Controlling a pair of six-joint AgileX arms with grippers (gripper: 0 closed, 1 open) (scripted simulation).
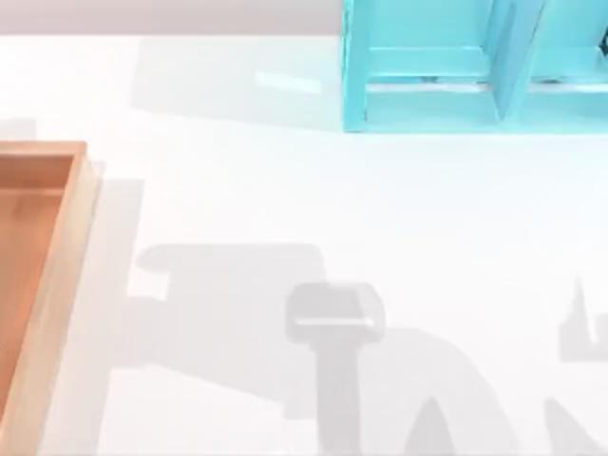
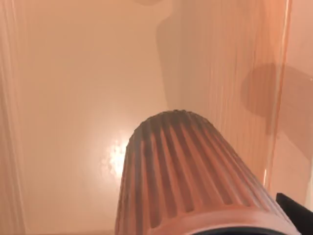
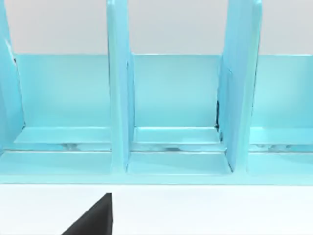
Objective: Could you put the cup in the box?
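holding: our left wrist view looks down on the cup [image 2: 190, 171], ribbed copper sides close under the camera, dark rim at the frame's near edge.
cup spot: over the box [image 2: 63, 122] floor, inside its walls; whether it touches the floor or hangs above it, we can't tell.
left pincer: a dark finger tip [image 2: 296, 210] sits just beside the cup's rim; open or clamped on the cup, we can't tell from this pic.
box: wooden tray w/ light tan rim [image 1: 57, 285] and orange-brown inside, at the left edge of the surface in the top view, cut off by the frame.
box inside: a bright glare patch on the floor next to the cup, plus soft shadows on the far wall.
surface: white surface [image 1: 380, 209], carrying grey arm shadows across its near half.
shelf unit: turquoise shelf unit [image 1: 475, 66] at the far right of the surface, well apart from the box; upright dividers split it into compartments.
right arm: its wrist cam faces the shelf unit [image 3: 171, 122] head-on; a black finger tip [image 3: 93, 218] pokes in low, state of the right pincer can't tell.
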